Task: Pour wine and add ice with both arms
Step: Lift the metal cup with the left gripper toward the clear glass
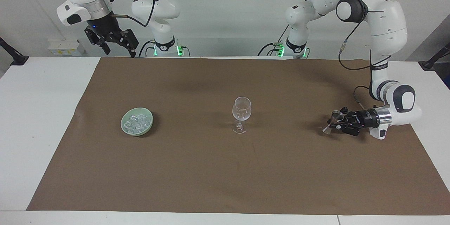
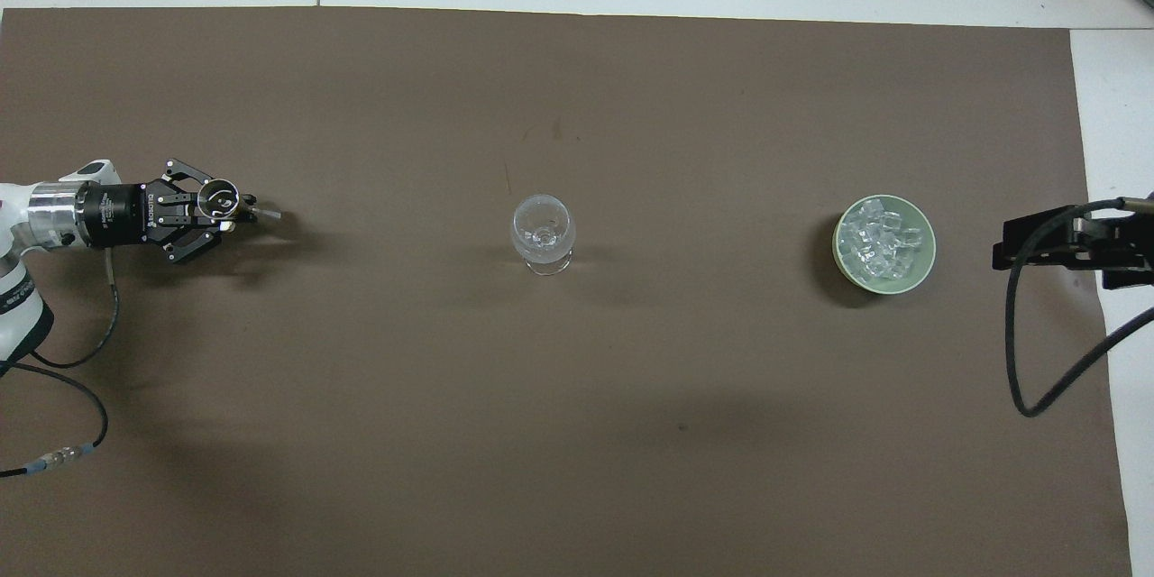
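Observation:
An empty clear wine glass [image 1: 242,112] [image 2: 543,232] stands upright mid-mat. The ice [image 1: 137,122] [image 2: 880,239] lies heaped in a pale green bowl [image 1: 124,126] [image 2: 927,263] toward the right arm's end. My left gripper [image 1: 334,121] [image 2: 236,209] lies sideways just over the mat at the left arm's end, shut on a small metal jigger [image 1: 336,115] [image 2: 219,196], well apart from the glass. My right gripper [image 1: 114,46] [image 2: 1014,243] hangs open and empty high over the mat's edge at its own end, clear of the bowl. No wine shows.
A brown mat [image 1: 225,168] [image 2: 577,433] covers most of the white table [image 1: 38,112]. The left arm's cable [image 2: 54,370] trails over the mat near its wrist. The right arm's cable [image 2: 1037,361] loops over the mat's edge.

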Controlling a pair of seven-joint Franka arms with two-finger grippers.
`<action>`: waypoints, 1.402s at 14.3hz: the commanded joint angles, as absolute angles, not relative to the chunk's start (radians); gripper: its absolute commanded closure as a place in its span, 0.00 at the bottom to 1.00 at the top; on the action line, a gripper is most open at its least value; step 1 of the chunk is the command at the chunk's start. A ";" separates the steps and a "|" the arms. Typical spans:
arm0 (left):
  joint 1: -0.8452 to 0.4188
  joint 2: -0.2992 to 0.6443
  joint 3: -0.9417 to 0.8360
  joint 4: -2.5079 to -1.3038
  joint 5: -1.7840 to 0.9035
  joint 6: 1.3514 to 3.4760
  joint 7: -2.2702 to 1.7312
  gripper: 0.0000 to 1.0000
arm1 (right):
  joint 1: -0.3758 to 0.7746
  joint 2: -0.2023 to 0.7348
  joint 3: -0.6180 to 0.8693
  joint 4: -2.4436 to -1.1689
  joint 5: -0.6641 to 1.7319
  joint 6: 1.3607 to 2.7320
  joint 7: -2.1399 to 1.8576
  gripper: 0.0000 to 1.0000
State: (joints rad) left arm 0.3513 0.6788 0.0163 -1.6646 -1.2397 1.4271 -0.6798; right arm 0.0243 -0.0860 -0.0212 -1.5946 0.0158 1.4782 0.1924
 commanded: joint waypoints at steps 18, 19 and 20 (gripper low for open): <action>0.186 0.496 0.025 -1.864 -1.448 1.634 -0.756 1.00 | 0.026 -0.112 -0.023 -1.626 0.023 1.500 0.206 0.00; 0.173 0.488 0.025 -1.873 -1.456 1.653 -0.758 1.00 | 0.026 -0.112 -0.023 -1.626 0.023 1.500 0.204 0.00; 0.157 0.479 0.025 -1.885 -1.475 1.675 -0.756 1.00 | 0.026 -0.112 -0.023 -1.626 0.023 1.500 0.204 0.00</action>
State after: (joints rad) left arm 0.1931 0.5371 0.0125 -1.8170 -1.4295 1.6211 -0.7452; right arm 0.0243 -0.0860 -0.0212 -1.5946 0.0158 1.4782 0.1924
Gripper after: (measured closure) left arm 0.784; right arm 0.000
